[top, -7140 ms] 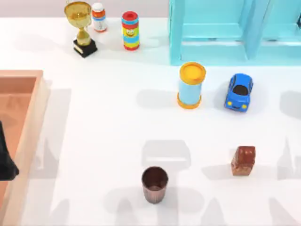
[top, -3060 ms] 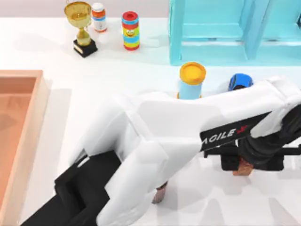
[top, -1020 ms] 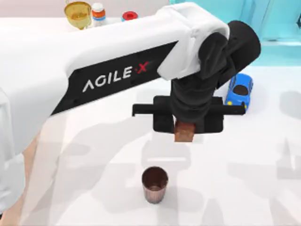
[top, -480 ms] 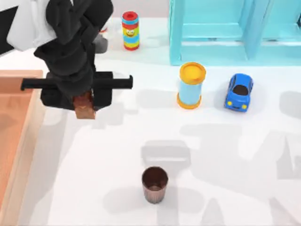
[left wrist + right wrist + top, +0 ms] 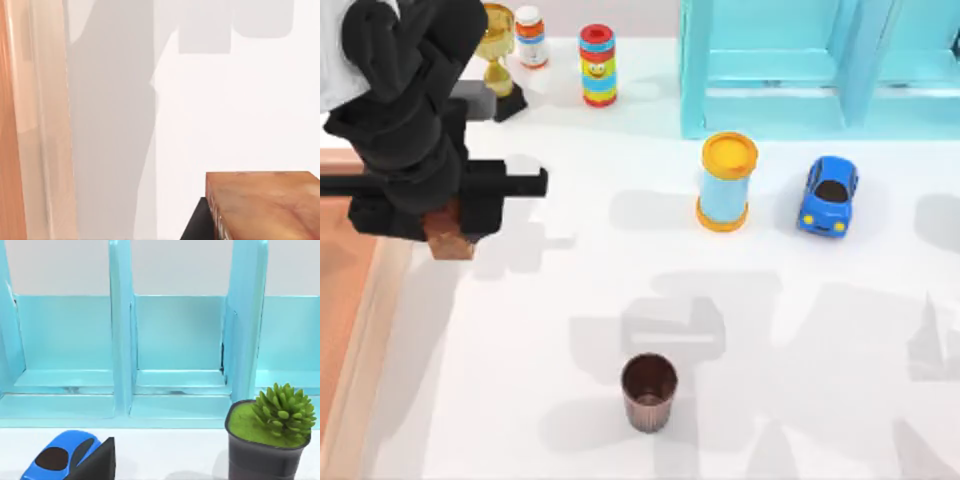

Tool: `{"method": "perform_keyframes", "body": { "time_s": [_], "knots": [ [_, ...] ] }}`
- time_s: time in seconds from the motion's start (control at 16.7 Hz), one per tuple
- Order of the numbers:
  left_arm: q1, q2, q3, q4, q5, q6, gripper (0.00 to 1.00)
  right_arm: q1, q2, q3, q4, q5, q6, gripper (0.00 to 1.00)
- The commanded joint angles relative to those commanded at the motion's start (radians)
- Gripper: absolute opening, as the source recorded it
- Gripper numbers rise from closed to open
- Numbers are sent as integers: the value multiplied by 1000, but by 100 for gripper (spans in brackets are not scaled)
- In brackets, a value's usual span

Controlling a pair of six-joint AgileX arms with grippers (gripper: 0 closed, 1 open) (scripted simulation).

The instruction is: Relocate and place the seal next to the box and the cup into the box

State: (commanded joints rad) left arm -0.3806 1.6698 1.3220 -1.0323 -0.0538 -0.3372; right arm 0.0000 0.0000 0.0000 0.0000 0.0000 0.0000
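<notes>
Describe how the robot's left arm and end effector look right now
The left end effector is matte black: a bulky, lumpy wrist above a flat horizontal crossbar with blocky finger mounts. A bit of glossy white arm shell shows behind it. No cables or markings are visible.

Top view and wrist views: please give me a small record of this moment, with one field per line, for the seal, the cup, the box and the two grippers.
seal: held by the left gripper, above the table beside the box rim
cup: upright on the table, near the front, apart from the box
box: at the table's left edge, no cup in the part that shows
left gripper: shut on the seal, near the box's right rim
right gripper: faces the turquoise shelf, out of the top view
</notes>
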Motion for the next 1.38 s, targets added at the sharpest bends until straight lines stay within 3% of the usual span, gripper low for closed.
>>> {"method": "perform_keyframes", "body": {
  "time_s": [0.66, 0.9, 1.38],
  "knots": [
    [14, 81, -148, 242, 6, 11, 0, 0, 0, 0, 0, 0, 0, 100],
    [15, 88, -156, 250, 6, 12, 0, 0, 0, 0, 0, 0, 0, 100],
    [15, 88, -156, 250, 6, 12, 60, 0, 0, 0, 0, 0, 0, 100]
  ]
}}
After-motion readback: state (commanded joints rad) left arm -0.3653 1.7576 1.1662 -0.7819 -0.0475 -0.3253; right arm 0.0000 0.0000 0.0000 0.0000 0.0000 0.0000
